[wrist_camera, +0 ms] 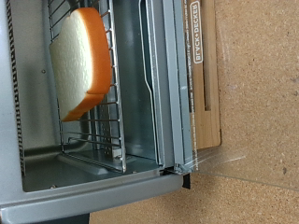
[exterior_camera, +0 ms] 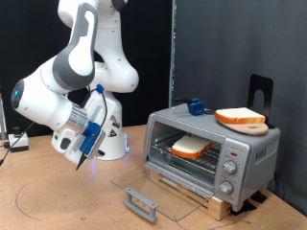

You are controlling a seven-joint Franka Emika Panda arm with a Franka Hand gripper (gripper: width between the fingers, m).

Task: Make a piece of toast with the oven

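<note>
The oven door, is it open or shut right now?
Open. The oven has its glass door dropped flat in front, and the piece of toast lies exposed on the wire rack.

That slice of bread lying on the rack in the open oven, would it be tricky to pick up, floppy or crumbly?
The piece of toast looks thick and holds a flat shape on the wire rack, so it is probably fairly stiff, not floppy. It seems light for its size and might slide along the wires if pushed. Its pale face looks soft, so a hard squeeze would likely dent it.
</note>
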